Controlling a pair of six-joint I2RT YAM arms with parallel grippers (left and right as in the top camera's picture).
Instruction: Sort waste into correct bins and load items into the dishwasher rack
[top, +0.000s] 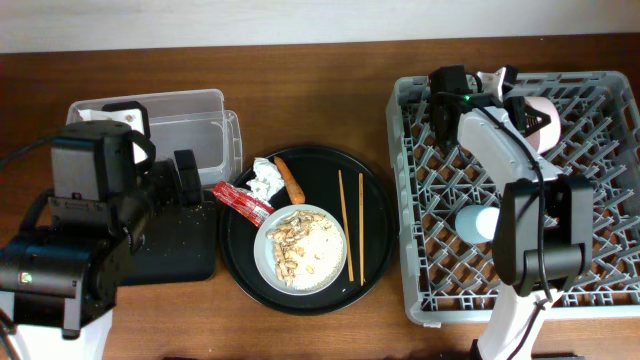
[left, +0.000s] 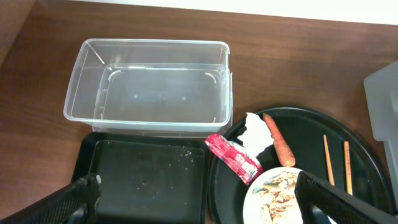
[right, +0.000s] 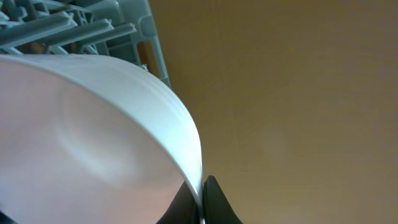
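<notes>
My right gripper (top: 524, 110) (right: 202, 186) is shut on the rim of the white bowl (top: 543, 118) (right: 93, 143), held over the far part of the grey dishwasher rack (top: 420, 290) (right: 74, 25). A light-blue cup (top: 478, 222) sits in the rack. My left gripper (top: 185, 180) (left: 199, 199) is open and empty above the shallow black tray (top: 190, 250) (left: 149, 174), in front of the clear tub (top: 200, 120) (left: 149, 93). The plate (top: 328, 240) (left: 255, 199) holds beige scraps (top: 292, 245) (left: 277, 186). Beside it lie the red wrapper (top: 240, 200) (left: 233, 157), tissue (top: 265, 178) (left: 255, 134), carrot (top: 290, 180) (left: 278, 140) and chopsticks (top: 350, 225) (left: 336, 165).
A large round black tray (top: 375, 200) (left: 367, 168) in the middle of the wooden table carries the plate, waste and chopsticks. The red wrapper overhangs its left rim toward the shallow black tray. The clear tub is empty; the shallow black tray holds only a few crumbs.
</notes>
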